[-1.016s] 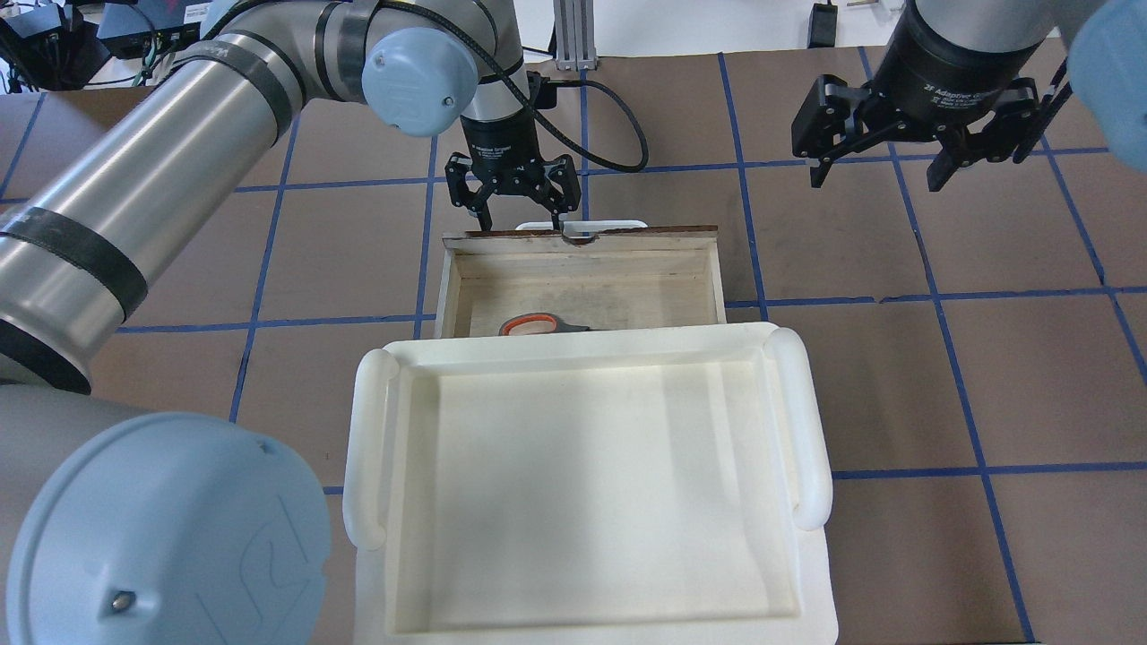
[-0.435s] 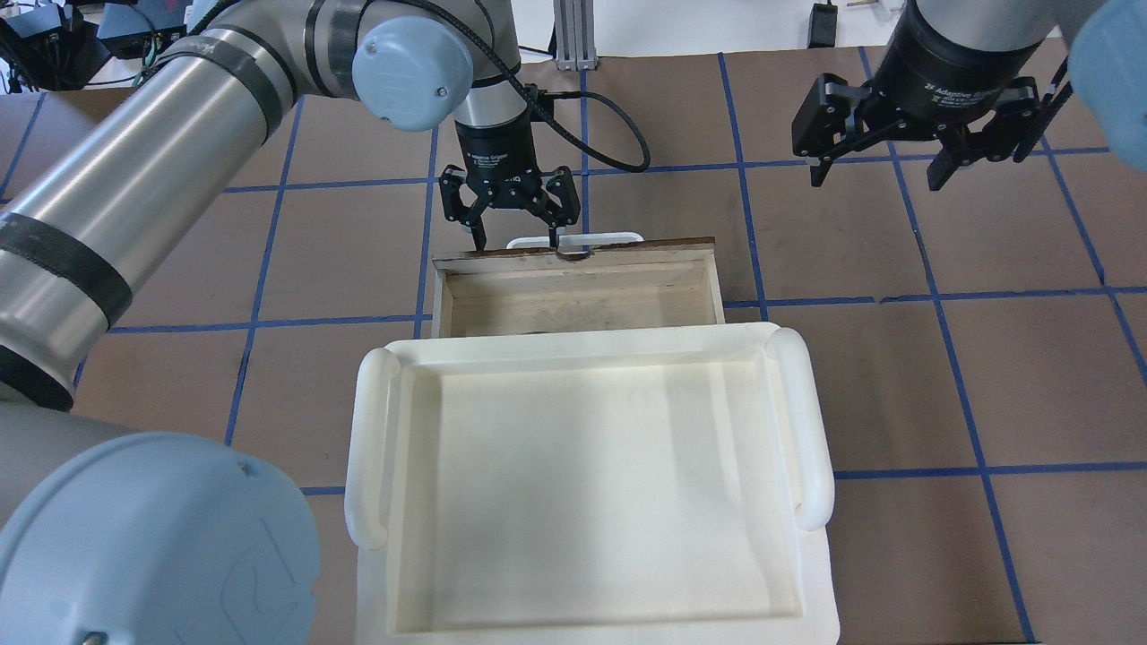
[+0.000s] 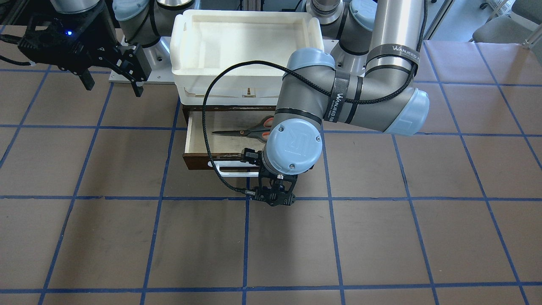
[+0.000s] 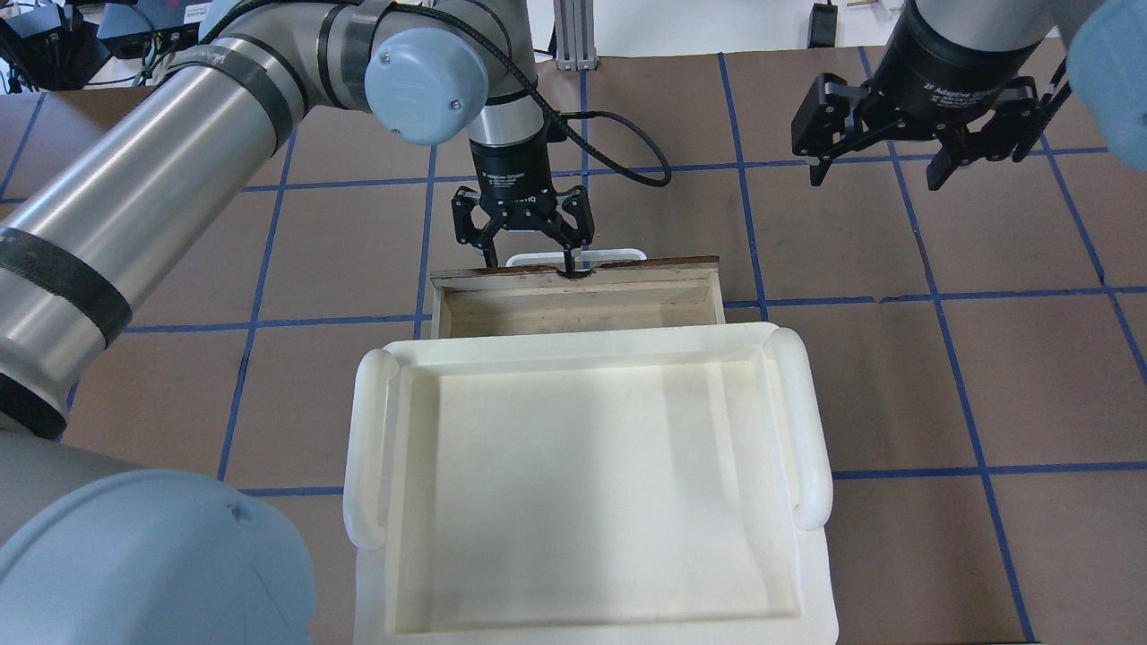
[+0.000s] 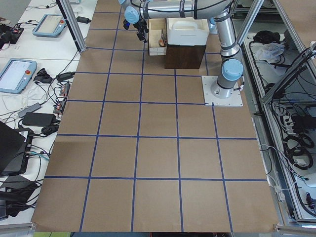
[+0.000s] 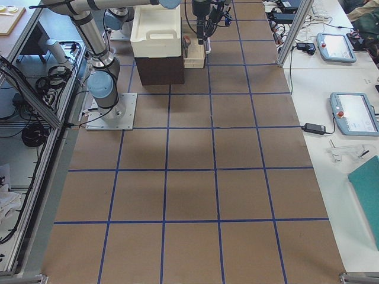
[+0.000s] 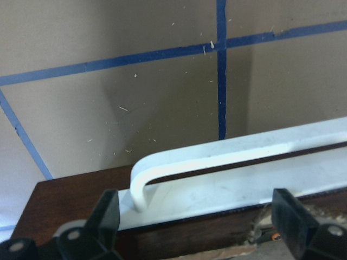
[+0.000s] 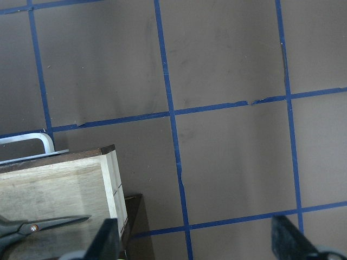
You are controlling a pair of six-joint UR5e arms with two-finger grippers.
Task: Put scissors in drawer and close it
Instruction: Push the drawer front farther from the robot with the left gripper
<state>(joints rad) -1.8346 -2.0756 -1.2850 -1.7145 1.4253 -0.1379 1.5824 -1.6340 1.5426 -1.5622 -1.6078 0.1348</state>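
The drawer (image 4: 573, 309) is partly open under the white tray, with its dark front (image 3: 199, 162) and white bar handle (image 7: 217, 157) facing away from me. The scissors (image 3: 247, 132) lie flat inside it, blades toward the view's left; they also show in the right wrist view (image 8: 38, 225) and are hidden under the tray in the overhead view. My left gripper (image 4: 530, 257) is open, with its fingertips (image 7: 105, 214) at the top edge of the drawer front, astride the handle's end. My right gripper (image 4: 876, 177) is open and empty, hanging above the table to the drawer's right.
A white plastic tray (image 4: 582, 345) sits on top of the dark cabinet (image 5: 185, 57) that holds the drawer. The brown table (image 4: 896, 376) carries a grid of blue tape lines. The left arm's black cable (image 3: 207, 140) loops over the drawer.
The left gripper has moved toward me with the drawer front, and the drawer has slid further under the tray. The scissors' handle is no longer seen from overhead. The right gripper has not moved.
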